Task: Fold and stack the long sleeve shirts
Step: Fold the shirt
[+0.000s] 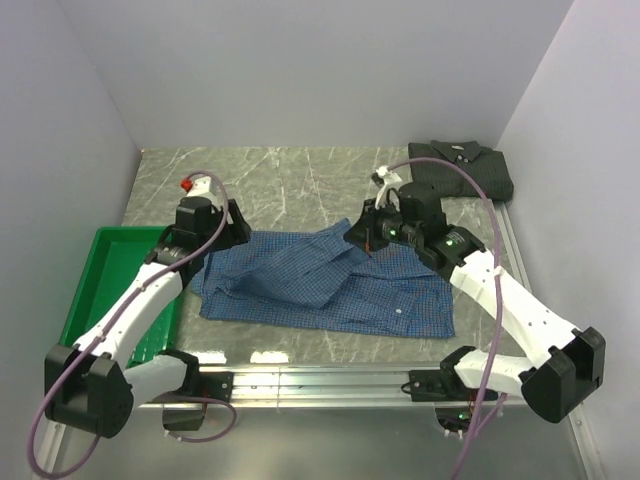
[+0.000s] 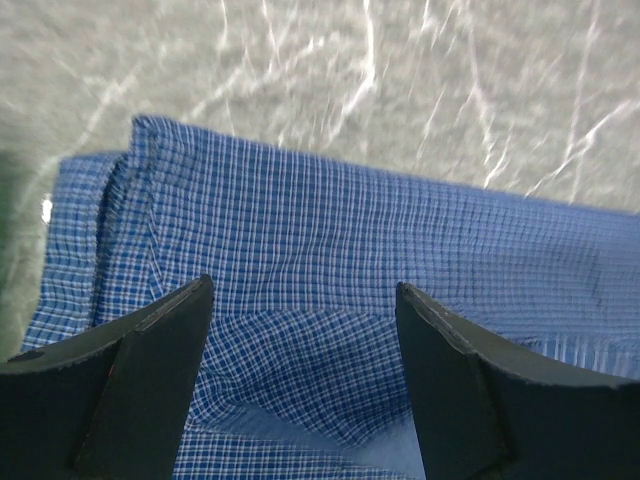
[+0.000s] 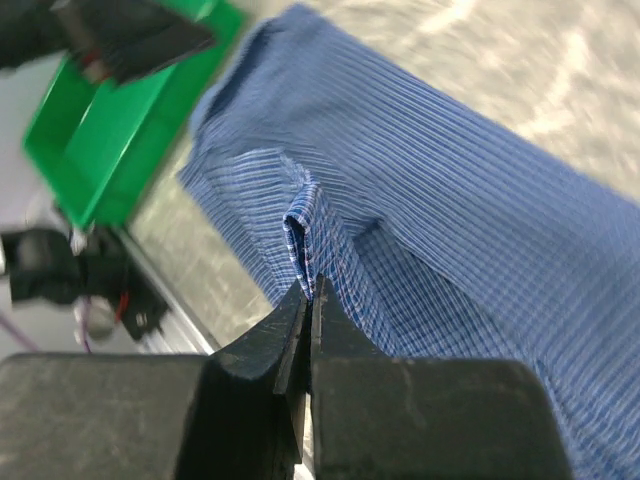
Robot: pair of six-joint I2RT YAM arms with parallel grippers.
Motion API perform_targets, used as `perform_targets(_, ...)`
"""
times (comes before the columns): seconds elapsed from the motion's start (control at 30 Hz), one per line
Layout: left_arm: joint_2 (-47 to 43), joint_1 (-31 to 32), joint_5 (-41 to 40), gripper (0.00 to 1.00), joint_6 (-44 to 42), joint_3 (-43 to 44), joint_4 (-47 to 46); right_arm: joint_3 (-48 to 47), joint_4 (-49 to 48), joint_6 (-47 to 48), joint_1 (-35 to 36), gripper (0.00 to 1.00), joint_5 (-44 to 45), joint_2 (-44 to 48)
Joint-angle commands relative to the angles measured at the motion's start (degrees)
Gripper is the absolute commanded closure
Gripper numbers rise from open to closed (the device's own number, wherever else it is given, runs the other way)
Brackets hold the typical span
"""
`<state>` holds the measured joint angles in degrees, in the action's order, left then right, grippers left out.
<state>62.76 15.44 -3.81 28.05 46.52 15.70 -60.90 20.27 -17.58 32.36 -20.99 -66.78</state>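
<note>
- Blue shirt [image 1: 330,285] lies partly folded, long axis left-right.
- Right gripper [image 3: 308,295] is clamped on its raised fold.
- Left gripper [image 2: 305,290] has jaws apart over its left end.

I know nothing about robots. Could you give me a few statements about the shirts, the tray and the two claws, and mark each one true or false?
1. The right gripper is pinching a fold of the blue checked shirt. True.
2. The left gripper is clamped shut on cloth. False: its jaws stand wide open over the blue checked shirt, gripping nothing.
3. The dark shirt lies folded at the far right corner of the table. True.
4. The dark shirt sits in the green tray. False: the tray is at the table's left edge, far from that shirt.
5. The blue checked shirt is stacked on the dark shirt. False: they lie apart, with bare table between them.
</note>
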Motion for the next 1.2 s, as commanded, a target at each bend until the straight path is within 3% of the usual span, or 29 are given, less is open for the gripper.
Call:
perform_targets(0.0,2.6,-0.1,2.9,0.21,-1.5,1.1,0.6,3.0,-1.3,-8.6,-2.2,1.00,3.5,0.8)
perform_targets(0.27,7.0,-0.1,5.1,0.21,-2.2,2.0,2.0,10.7,-4.4,-14.0,-7.0,1.00,4.7,-1.1)
perform_targets(0.57,11.9,-0.1,5.9,0.21,-2.3,3.3,5.0,7.3,-4.7,-11.8,-10.6,1.00,5.8,-5.2)
perform_targets(0.83,14.9,-0.1,4.2,0.20,-1.9,4.3,6.9,11.7,-6.6,-15.2,-14.6,1.00,7.0,-6.1)
perform_targets(1.17,16.1,-0.1,2.1,0.20,-1.4,4.5,7.8,12.7,-8.7,-14.4,-18.1,1.00,7.9,-13.5)
